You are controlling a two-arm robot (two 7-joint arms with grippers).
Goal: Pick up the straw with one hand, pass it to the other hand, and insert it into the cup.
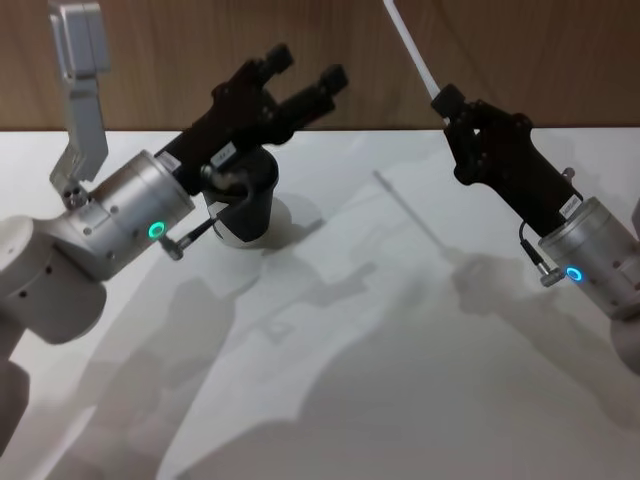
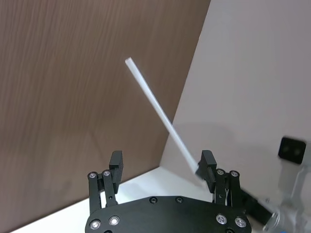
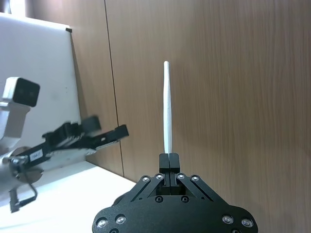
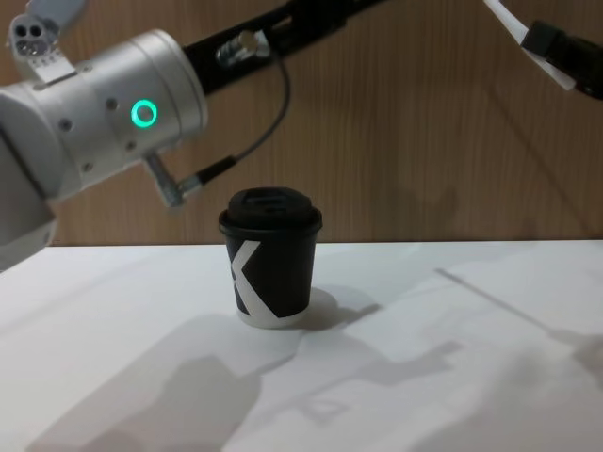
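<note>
Straw (image 1: 410, 47), upper right, clamped by my right gripper (image 1: 448, 102), jaws closed on it; my left gripper (image 1: 307, 66) gapes above cup (image 4: 271, 264) marked white K.

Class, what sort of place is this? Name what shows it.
Probably an indoor robot test bench: a plain white table against a wood-panelled wall, with one lidded paper coffee cup.

Both arms are rounded silver cylinders. The left arm (image 1: 120, 215) carries a green ring light (image 1: 155, 230), the right arm (image 1: 592, 245) a blue ring light (image 1: 574, 273). The left end effector (image 1: 307, 67) and right end effector (image 1: 447, 102) are matte black, studded with small silver screws (image 3: 102, 223). A small white label (image 1: 222, 152) marks the left one, and a thin dark cable (image 4: 209, 171) with a metal plug loops off its wrist.
</note>
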